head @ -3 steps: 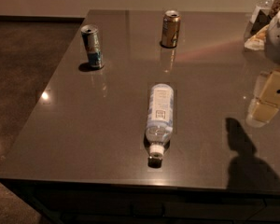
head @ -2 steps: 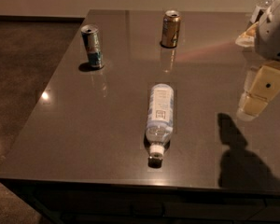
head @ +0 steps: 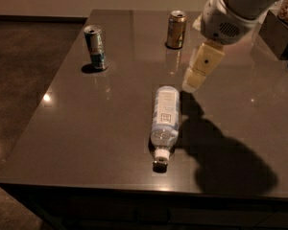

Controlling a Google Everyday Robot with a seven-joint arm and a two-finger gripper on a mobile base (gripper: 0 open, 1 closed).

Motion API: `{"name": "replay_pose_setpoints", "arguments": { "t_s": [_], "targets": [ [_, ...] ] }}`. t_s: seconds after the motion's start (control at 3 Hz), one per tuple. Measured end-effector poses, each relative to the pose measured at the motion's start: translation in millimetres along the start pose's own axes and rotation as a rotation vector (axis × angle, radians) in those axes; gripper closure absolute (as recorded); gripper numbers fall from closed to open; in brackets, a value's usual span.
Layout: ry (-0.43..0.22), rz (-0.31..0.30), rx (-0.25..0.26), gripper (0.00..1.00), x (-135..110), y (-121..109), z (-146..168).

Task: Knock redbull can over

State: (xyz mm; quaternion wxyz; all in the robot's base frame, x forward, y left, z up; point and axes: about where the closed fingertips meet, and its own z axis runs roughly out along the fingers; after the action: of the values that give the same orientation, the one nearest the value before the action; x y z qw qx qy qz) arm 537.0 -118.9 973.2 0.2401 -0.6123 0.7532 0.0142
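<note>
Tool (head: 191, 83) has swung left beside the white-labelled bottle (head: 164, 113) (redbull can (head: 96, 47) upright)

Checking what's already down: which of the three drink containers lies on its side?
The clear plastic bottle, mid-table, with the gripper hovering by its base end; the redbull can and gold-brown can stand upright.

Redbull can (head: 95, 48) silver-blue, red mark; second can (head: 176, 29) gold-brown; cream gripper (head: 192, 83) beside clear white-labelled bottle (head: 165, 114).
</note>
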Motion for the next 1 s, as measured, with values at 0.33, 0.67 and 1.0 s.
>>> {"name": "replay_pose_setpoints", "arguments": {
  "t_s": [0.33,0.67,1.0],
  "targets": [
    [-0.072,-0.002,0.032,0.0,-58,-31,29],
    [-0.136,0.027,0.021,0.0,-109,-51,57],
    [-0.192,0.087,-0.004,0.0,-156,-60,92]
  ]
}}
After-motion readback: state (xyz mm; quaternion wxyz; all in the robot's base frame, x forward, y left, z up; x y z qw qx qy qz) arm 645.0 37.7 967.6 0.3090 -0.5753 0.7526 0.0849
